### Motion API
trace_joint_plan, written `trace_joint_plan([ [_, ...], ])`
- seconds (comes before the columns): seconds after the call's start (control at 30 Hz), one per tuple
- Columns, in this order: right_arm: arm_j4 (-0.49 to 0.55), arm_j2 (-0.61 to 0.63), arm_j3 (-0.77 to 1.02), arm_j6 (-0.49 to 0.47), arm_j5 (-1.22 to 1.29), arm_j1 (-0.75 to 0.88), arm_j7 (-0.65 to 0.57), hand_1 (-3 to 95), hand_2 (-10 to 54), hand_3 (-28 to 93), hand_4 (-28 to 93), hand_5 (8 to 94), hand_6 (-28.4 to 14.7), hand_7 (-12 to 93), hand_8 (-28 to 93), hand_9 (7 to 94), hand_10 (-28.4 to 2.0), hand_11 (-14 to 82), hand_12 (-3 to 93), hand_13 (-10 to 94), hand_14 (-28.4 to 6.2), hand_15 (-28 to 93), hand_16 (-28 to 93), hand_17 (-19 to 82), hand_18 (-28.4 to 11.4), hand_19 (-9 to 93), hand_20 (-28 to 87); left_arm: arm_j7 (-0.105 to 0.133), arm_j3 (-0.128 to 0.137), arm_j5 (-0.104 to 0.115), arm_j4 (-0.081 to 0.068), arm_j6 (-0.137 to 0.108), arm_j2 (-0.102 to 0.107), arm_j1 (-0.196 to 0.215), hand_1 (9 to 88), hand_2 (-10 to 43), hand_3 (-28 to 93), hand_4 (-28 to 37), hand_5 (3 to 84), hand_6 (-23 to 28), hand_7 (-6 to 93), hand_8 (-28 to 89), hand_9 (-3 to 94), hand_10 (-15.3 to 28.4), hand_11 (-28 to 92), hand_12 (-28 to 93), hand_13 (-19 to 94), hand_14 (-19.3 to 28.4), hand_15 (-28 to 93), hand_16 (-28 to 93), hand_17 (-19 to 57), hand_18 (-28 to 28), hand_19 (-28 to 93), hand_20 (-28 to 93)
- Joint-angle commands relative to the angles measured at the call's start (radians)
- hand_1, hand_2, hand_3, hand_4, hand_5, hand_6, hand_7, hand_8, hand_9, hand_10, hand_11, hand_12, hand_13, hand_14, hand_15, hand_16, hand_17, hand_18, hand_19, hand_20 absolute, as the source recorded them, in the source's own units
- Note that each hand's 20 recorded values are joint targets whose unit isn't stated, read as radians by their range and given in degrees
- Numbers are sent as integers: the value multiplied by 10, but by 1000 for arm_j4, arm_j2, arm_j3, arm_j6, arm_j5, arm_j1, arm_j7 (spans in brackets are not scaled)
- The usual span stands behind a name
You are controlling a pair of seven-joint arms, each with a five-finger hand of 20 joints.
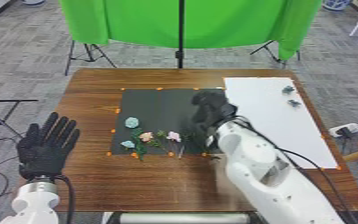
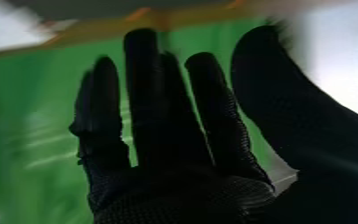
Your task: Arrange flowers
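Above the dark mat, right of the flowers, the right hand is wide, fingers straight; near left, the left hand is spread over the worktop.

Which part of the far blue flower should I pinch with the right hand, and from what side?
Probably just under the bloom of the blue flower, right hand coming down from above and its right. It lies on the black mat, head beyond the others, while the peach flower crowds its nearer end.
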State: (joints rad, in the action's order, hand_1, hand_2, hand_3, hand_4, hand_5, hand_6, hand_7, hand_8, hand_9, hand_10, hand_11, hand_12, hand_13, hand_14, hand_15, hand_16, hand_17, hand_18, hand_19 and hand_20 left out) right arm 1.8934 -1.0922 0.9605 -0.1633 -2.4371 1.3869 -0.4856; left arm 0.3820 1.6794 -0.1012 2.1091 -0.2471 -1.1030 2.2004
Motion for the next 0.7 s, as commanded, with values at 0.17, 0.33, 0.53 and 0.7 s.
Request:
trace_joint_plan([
  [0.17, -198, 122, 310, 38, 55, -8, -192, 418, -95, 864, -283, 464, -82, 154, -134, 403, -216, 140, 135, 320, -198, 328, 86, 196, -227, 681, 226, 22, -10, -1, -10, 36, -7, 19, 273, 82, 800, -283, 417, 101, 103, -99, 360, 164, 196, 80, 262, 168, 368, -86, -97, 148, 376, 113],
  [0.33, -279, 129, 312, 50, 29, -32, -162, 452, -95, 871, -283, 449, -74, 148, -129, 393, -193, 130, 127, 320, -189, 289, 97, 198, -230, 683, 221, 19, -13, -1, -10, 34, -8, 19, 265, 75, 802, -283, 413, 99, 103, -98, 356, 163, 192, 83, 262, 167, 362, -83, -96, 149, 370, 113],
  [0.53, -385, 145, 244, -3, 25, -120, -158, 489, -95, 892, -283, 454, -55, 162, -138, 394, -175, 123, 122, 314, -174, 236, 108, 192, -218, 652, 206, 15, -22, -14, -15, 35, -4, 6, 267, 82, 802, -283, 413, 99, 103, -98, 356, 163, 192, 85, 261, 167, 358, -79, -96, 149, 369, 115],
  [0.7, -463, 126, 223, -52, 27, -150, -192, 498, -95, 882, -283, 453, -48, 165, -142, 406, -165, 122, 117, 338, -161, 225, 113, 199, -210, 639, 196, 1, -27, -20, -14, 23, -8, 5, 267, 93, 804, -283, 415, 99, 103, -98, 356, 163, 191, 86, 261, 167, 358, -77, -96, 149, 368, 116],
])
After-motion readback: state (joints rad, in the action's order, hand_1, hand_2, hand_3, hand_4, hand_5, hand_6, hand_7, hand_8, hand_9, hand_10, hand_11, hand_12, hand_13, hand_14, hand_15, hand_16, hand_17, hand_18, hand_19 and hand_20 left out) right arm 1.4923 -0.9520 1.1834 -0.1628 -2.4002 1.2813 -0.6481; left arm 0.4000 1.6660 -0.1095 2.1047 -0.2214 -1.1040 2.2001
